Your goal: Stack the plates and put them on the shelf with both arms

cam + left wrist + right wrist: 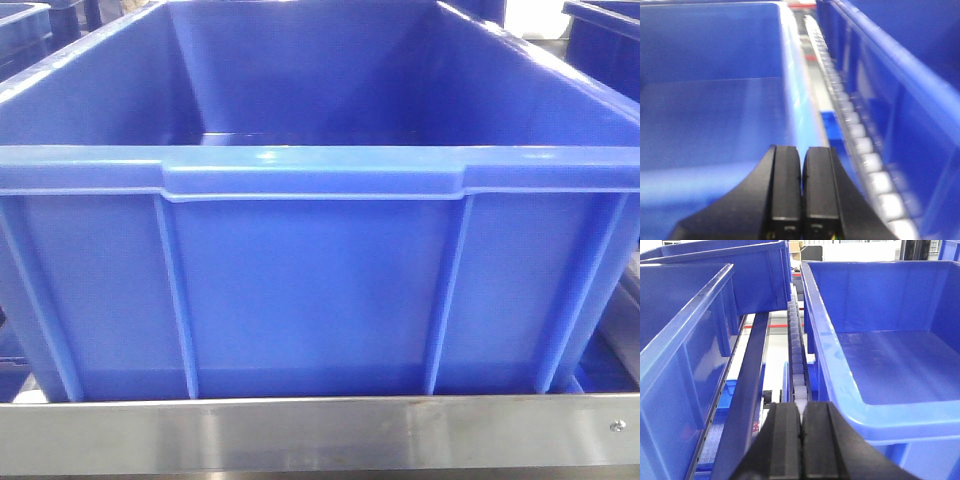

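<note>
No plates show in any view. The shelf point(300, 432) is a brushed steel band running along the bottom of the front view, under a big blue crate. My left gripper point(802, 150) is shut, its two black pads pressed together with nothing between them; it hovers over the rim between two blue crates. My right gripper point(801, 407) is also shut and empty, held above a track of white rollers between crates. Neither gripper appears in the front view.
A large ribbed blue crate point(320, 270) fills the front view, standing just behind the steel band. The left wrist view has one crate point(710, 100) on the left, another point(900, 75) on the right, and white rollers point(855, 130) between. In the right wrist view crates point(890, 355) flank a dark rail point(750, 380).
</note>
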Controlling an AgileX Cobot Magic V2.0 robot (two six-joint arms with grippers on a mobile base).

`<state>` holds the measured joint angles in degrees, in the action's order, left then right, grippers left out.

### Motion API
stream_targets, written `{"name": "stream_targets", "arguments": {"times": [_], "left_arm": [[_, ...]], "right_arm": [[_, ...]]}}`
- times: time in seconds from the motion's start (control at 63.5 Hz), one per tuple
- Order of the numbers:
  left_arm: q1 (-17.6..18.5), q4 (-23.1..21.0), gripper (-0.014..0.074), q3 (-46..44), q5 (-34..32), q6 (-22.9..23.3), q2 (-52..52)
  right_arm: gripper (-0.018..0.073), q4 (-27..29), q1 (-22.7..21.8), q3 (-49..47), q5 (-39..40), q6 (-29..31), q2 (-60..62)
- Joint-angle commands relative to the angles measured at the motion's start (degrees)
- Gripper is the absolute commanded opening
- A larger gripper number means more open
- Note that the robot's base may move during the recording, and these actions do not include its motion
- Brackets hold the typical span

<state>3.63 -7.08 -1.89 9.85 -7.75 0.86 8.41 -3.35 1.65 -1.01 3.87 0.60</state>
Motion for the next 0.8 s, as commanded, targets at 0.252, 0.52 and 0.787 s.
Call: {"name": "stream_targets", "arguments": {"times": [0.252, 0.52, 0.787], "left_arm": [[-0.28, 6.42, 0.0084, 3.78, -10.36, 4.92, -2.33], [-0.28, 6.42, 0.0084, 3.78, -10.41, 4.92, -2.33], [-0.28, 6.42, 0.0084, 3.78, -10.41, 4.92, -2.33]], "right_arm": [[0.0050, -0.50, -0.26, -0.91, 4.98, 0.44, 1.19], [0.0050, -0.50, -0.26, -0.91, 4.98, 0.44, 1.19], [0.0050, -0.50, -0.26, -0.91, 4.98, 0.44, 1.19]]}}
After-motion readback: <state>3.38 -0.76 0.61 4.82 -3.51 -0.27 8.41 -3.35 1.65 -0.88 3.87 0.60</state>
